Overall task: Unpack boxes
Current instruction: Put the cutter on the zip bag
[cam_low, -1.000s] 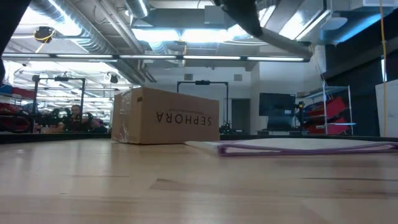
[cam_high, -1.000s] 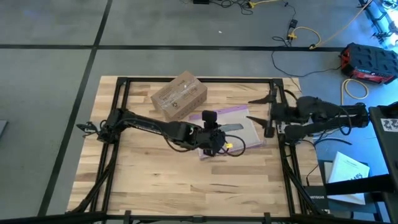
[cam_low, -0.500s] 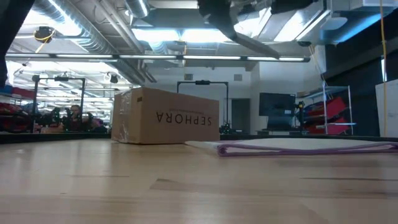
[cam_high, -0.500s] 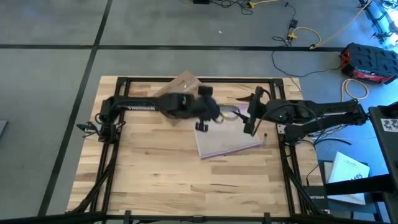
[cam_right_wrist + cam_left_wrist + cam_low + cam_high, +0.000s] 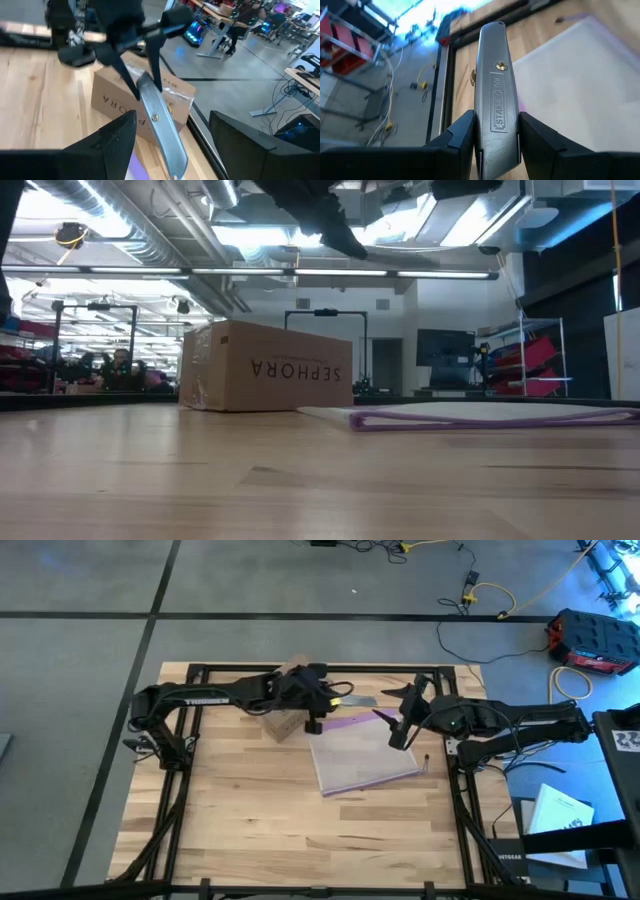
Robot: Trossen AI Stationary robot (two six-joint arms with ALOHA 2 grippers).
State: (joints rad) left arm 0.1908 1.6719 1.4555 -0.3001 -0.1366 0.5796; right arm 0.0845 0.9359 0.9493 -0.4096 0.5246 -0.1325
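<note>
While the box (image 5: 285, 720) sits at the surface's far edge, the left gripper (image 5: 318, 700) above it pinches a utility knife (image 5: 495, 100), presumably for slitting tape; the right gripper (image 5: 400, 720), jaws spread, waits beside.

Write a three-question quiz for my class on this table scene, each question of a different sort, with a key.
1. True or false: the left gripper holds the grey utility knife.
2. What word is printed on the cardboard box?
3. The clear bag lies: A) on the box, B) flat on the table, C) in the right gripper.

Key: 1 true; 2 SEPHORA; 3 B.
</note>
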